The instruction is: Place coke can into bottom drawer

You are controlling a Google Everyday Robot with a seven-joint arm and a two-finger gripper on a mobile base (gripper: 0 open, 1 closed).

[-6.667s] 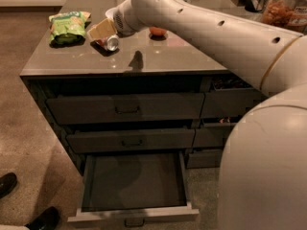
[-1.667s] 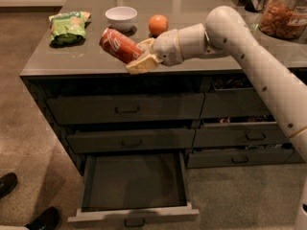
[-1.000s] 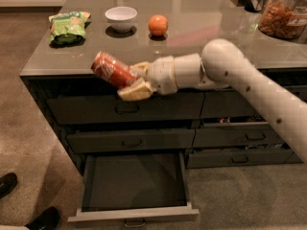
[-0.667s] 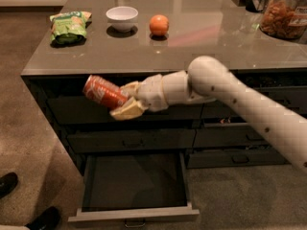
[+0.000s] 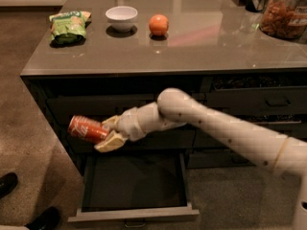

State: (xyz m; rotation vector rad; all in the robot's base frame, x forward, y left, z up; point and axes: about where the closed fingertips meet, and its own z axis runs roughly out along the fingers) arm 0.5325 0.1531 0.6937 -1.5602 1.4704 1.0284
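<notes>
The red coke can (image 5: 87, 129) lies on its side in my gripper (image 5: 108, 132), held in the air in front of the middle drawers, above the left part of the open bottom drawer (image 5: 134, 180). The gripper's cream fingers (image 5: 111, 141) are closed on the can's right end. The drawer is pulled out, with a dark flat interior and a lighter grey front panel (image 5: 133, 215). My arm (image 5: 211, 123) reaches in from the right.
On the grey countertop (image 5: 192, 42) sit a green chip bag (image 5: 68, 27), a white bowl (image 5: 121, 17), an orange (image 5: 159, 25) and a jar of snacks (image 5: 284, 17). Closed drawers (image 5: 268, 101) are to the right. A person's black shoes (image 5: 8, 183) stand on the floor at the left.
My gripper has carried the coke can from the countertop down past the front edge and lower, to just above the open bottom drawer.
</notes>
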